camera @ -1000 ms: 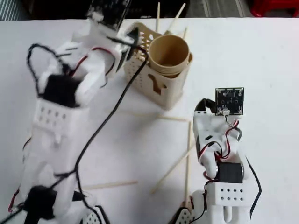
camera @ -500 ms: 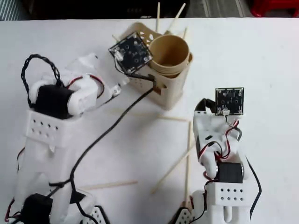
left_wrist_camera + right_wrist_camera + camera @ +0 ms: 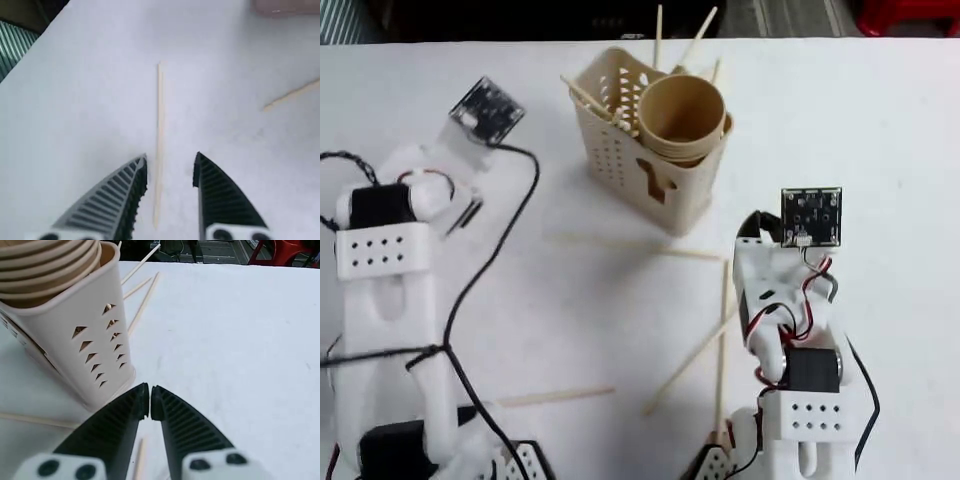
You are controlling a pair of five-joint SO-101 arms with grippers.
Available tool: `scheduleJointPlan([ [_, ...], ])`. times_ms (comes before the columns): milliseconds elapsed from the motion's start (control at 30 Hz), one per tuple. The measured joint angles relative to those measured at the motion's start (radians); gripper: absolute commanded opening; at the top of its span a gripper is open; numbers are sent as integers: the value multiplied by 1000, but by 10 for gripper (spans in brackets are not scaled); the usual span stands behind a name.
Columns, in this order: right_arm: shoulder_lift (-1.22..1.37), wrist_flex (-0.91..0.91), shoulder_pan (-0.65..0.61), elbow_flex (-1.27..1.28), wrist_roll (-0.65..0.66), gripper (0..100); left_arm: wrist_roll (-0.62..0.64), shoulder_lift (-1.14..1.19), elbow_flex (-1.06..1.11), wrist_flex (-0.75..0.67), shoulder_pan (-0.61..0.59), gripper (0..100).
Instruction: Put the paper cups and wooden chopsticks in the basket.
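The left jaws were released, their two ribbed tips apart, low over the white surface (image 3: 75,100). A wooden chopstick (image 3: 158,145) lay flat on the surface in the gap between them. It touched neither tip and ran straight out beyond the jaws. Farther out, off to one side of the jaws, a second chopstick (image 3: 292,94) lay at a slant, well apart from the first.

The right jaws were clenched, tips almost meeting, with nothing between them. Beneath them a short length of a third chopstick (image 3: 137,460) showed on the surface. Beside the jaws a thin stick (image 3: 35,420) lay flat, running toward the foot of the basket (image 3: 95,340). The basket stood upright just beyond the tips and a little to one side, cream plastic with triangular cut-outs. A stack of paper cups (image 3: 45,262) sat nested inside it, rims above its edge. Past the basket, farthest from the jaws, more sticks (image 3: 144,300) showed. They leaned out of the basket.

From above, leaning chopsticks (image 3: 592,98) stood in the part of the basket farther from the right jaws. Loose chopsticks (image 3: 695,350) lay scattered on the surface between the two arms.
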Motion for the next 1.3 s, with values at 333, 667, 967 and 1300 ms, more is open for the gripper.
scheduleJointPlan([
  [333,0,0,0,0,0,25,-5,241,55,-176,-95,203],
  [667,0,0,0,0,0,25,-5,740,-381,-54,-109,203],
  [967,0,0,0,0,0,25,-5,1148,-847,126,-109,202],
  [1300,0,0,0,0,0,25,-55,1499,-1330,365,-103,22],
])
